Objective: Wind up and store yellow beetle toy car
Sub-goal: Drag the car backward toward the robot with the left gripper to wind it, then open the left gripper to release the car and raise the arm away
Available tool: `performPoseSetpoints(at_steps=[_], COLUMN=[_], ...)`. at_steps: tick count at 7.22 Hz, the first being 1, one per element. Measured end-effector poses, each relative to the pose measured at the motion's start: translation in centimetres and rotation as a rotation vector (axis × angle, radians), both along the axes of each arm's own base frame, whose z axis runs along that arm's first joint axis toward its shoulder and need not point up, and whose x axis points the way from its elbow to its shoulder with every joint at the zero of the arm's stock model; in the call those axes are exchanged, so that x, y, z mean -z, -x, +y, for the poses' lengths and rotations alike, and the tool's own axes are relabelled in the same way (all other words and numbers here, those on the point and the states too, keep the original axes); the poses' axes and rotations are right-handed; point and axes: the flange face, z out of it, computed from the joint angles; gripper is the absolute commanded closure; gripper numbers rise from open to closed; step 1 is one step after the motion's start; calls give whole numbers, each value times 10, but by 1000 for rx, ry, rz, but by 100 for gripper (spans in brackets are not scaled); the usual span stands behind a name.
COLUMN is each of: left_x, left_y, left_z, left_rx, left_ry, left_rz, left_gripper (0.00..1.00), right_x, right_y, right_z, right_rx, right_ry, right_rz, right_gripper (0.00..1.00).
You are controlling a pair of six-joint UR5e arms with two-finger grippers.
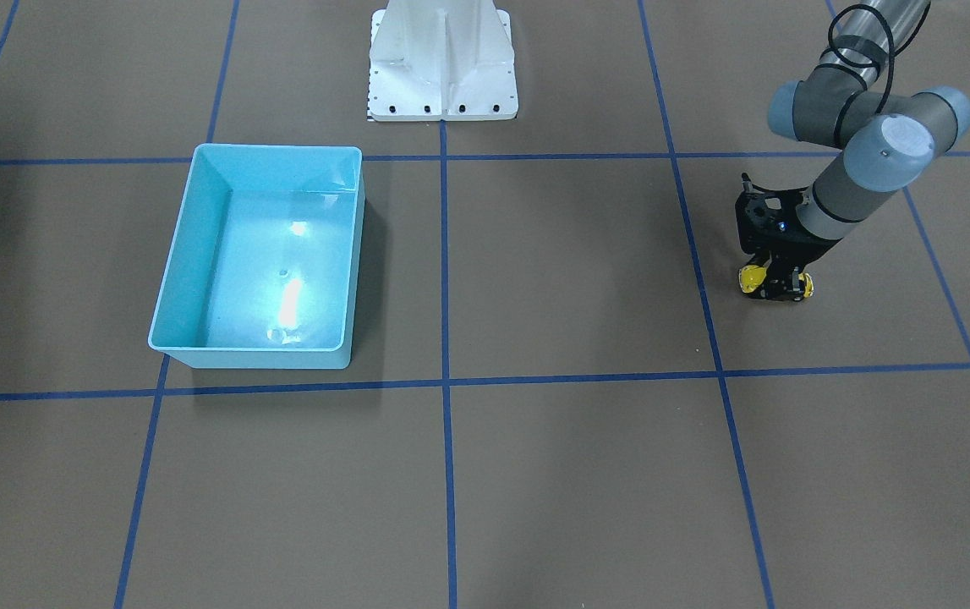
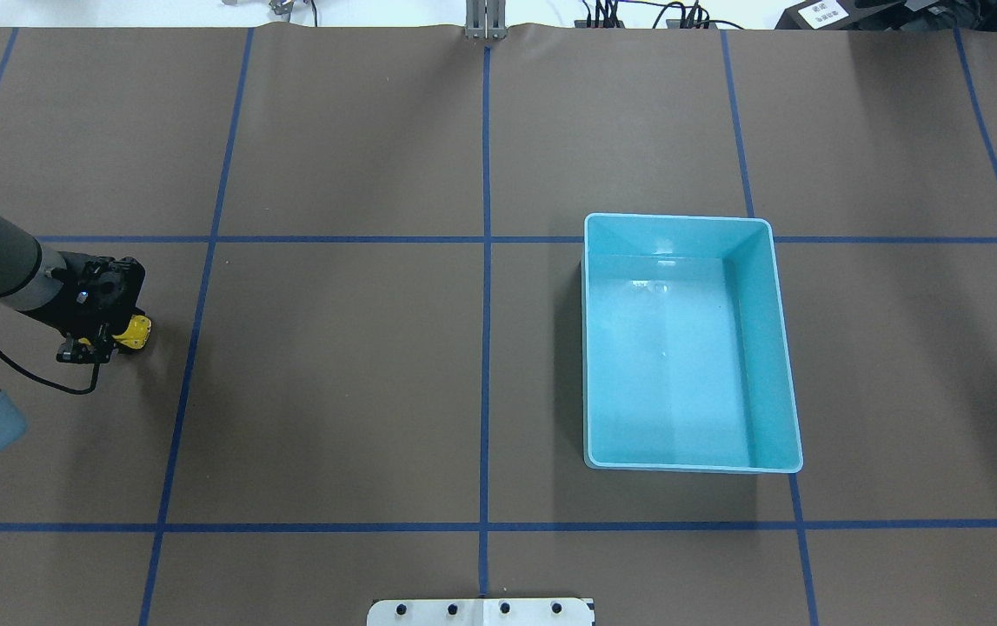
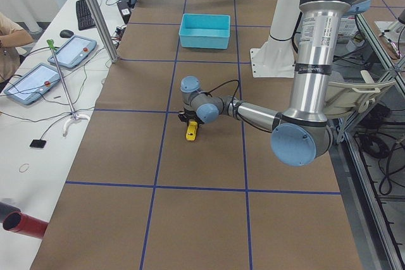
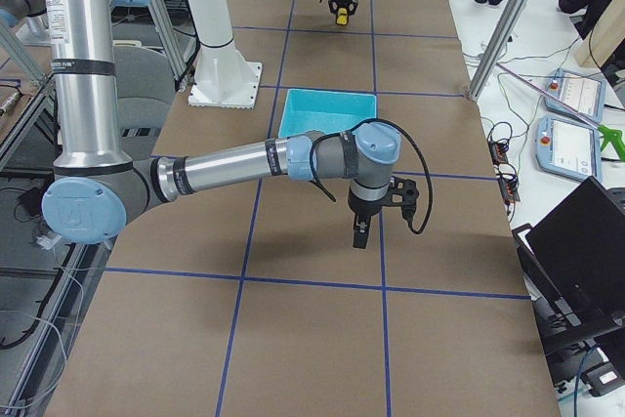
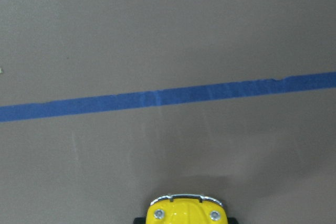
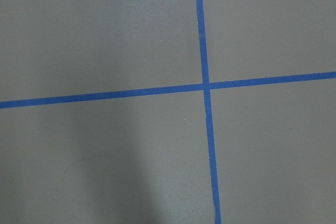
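The yellow beetle toy car (image 1: 752,277) stands on the brown table at the robot's far left, its wheels down. My left gripper (image 1: 776,288) straddles its middle and is shut on it; yellow shows on both sides of the black fingers. From overhead, the car (image 2: 135,331) pokes out beside that gripper (image 2: 107,341). The left wrist view shows only the car's nose (image 5: 185,212) at the bottom edge. My right gripper (image 4: 359,234) appears only in the exterior right view, hanging above the table with nothing near it; it is open.
A light blue bin (image 2: 589,348) sits empty on the robot's right half, far from the car. The white robot base (image 1: 442,63) stands at the table's edge. Blue tape lines (image 5: 157,98) cross the table. A side bench holds tablets (image 3: 38,80).
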Motion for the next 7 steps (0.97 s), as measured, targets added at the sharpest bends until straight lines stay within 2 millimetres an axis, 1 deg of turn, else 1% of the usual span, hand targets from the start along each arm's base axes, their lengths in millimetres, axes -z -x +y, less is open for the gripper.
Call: performPoseSetpoints(at_steps=[3,7], left_x=[1,2], left_y=[0,0], left_z=[0,0], left_rx=[1,1], left_ry=[-1,-2], left_rz=[2,2], left_gripper=[0,0], right_x=[8,3], right_y=[1,-1], right_z=[-7,-6], right_rx=[0,-8], right_ry=[-14,5], right_rz=[-1,0], right_gripper=[0,0])
